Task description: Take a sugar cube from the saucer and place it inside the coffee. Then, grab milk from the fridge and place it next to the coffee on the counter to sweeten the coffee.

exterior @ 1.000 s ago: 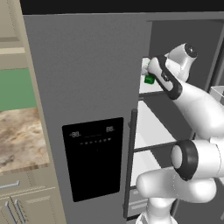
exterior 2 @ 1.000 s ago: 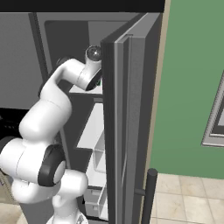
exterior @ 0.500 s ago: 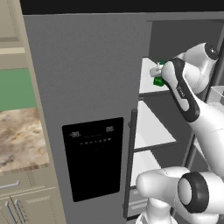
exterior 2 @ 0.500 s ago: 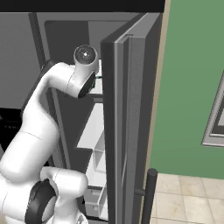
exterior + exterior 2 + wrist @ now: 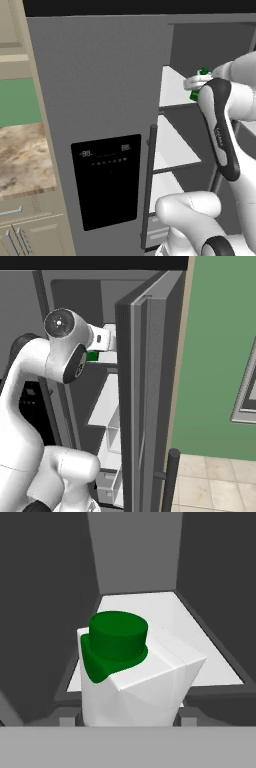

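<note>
- The white milk carton with a green cap (image 5: pixel 135 672) stands between the two dark finger tips of the pincer (image 5: pixel 127 724), which is closed on its sides.
- It is at the upper white shelf (image 5: pixel 172 90) inside the tall grey fridge (image 5: pixel 100 100) (right door swung open).
- The beige-brown marbled counter (image 5: pixel 22 160) lies left of the fridge.

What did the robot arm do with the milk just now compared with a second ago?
The arm drew its elbow back, and the hand with the milk shifted that way along the top shelf of the fridge. The carton sits between the fingers, as before. The fridge door stayed open, and the base did not move.
</note>
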